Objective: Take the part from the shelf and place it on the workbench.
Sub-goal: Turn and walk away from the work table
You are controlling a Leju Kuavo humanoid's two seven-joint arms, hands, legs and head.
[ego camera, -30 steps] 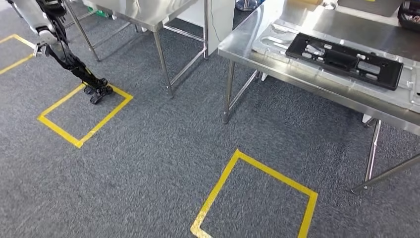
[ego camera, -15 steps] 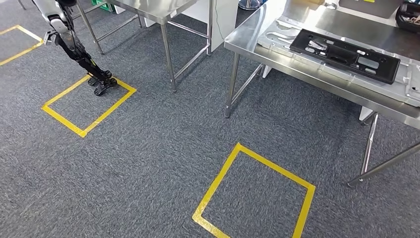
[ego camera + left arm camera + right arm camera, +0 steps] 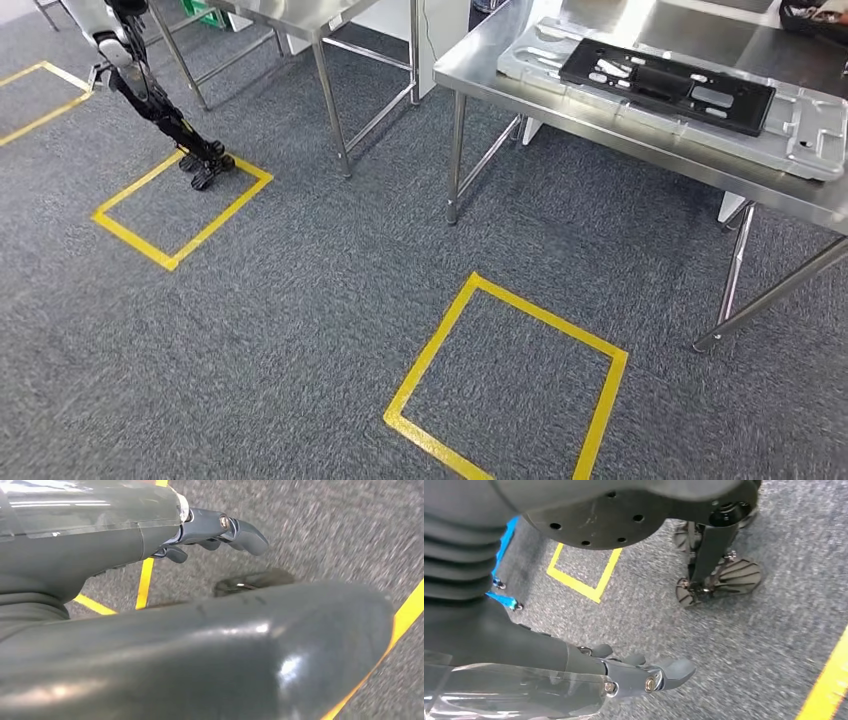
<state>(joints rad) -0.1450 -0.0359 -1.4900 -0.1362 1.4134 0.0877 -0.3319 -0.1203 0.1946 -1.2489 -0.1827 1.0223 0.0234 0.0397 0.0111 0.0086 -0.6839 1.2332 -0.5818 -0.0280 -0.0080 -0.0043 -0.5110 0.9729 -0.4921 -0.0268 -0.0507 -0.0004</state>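
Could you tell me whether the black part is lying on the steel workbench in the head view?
Yes, the black part lies flat on a grey tray atop the steel workbench.

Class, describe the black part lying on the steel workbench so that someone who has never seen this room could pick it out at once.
Start at the steel workbench at the upper right of the head view. On it lies a pale grey moulded tray, and on that tray rests the black part. It is a long, flat, rectangular frame with cut-out openings, the only black piece against the light metal around it.

Bright even light; glare on workbench (image 3: 640,125); blurred wrist views.
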